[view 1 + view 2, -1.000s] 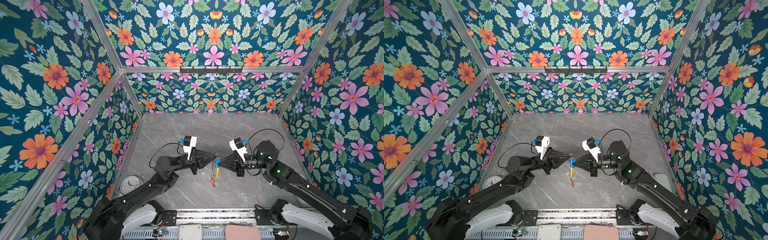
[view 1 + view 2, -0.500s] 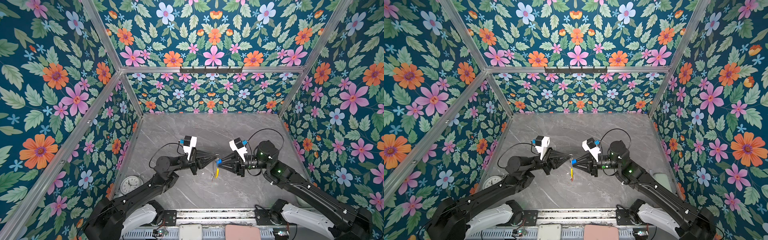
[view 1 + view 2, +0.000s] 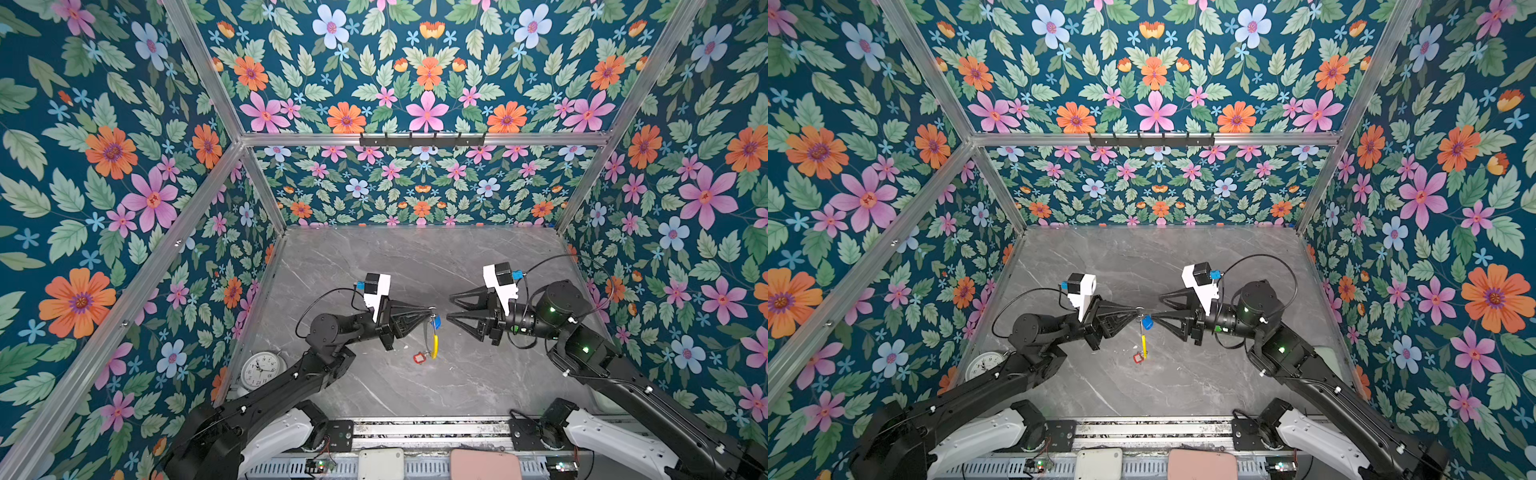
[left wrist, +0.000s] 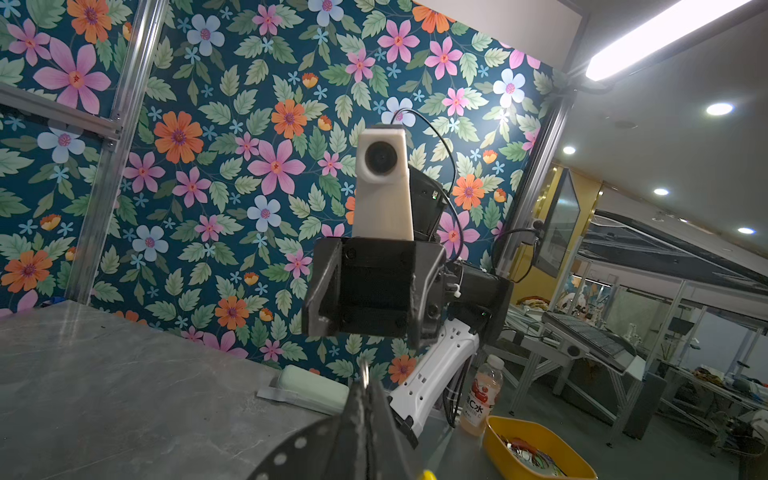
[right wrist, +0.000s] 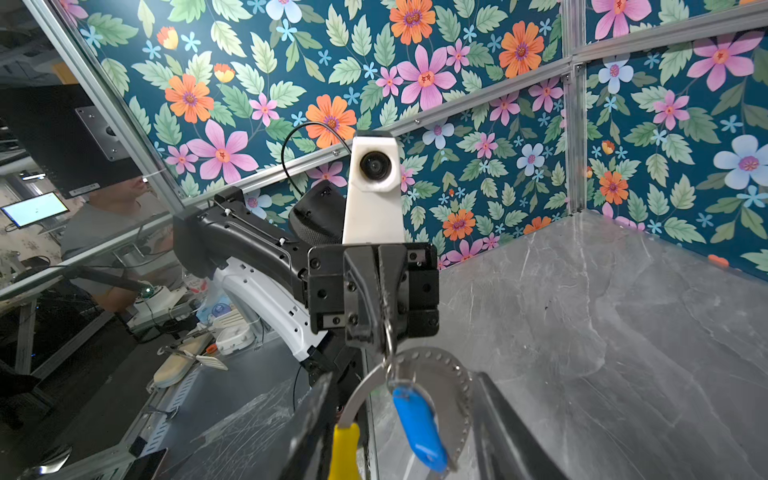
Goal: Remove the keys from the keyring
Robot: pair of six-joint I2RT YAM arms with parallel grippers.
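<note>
In both top views a grey, marble-veined worktop floors a booth whose walls are floral paper on teal, framed in aluminium bars. A black hook rail crosses the far wall, and a round white clock sits at the near left. Mid-worktop, the left gripper is pinched on the thin grey keyring, which hangs edge-on with its yellow sleeve low. The blue key dangles near the top. The red key is by the sleeve's lower end; whether it hangs or lies there I cannot tell. Just to the right, the right gripper stands apart, holding nothing.

The left wrist view shows matte black tips together on a sliver of ring.

The right wrist view shows the wire curving into the sleeve, beside the key's glossy oblong blue tag.
</note>
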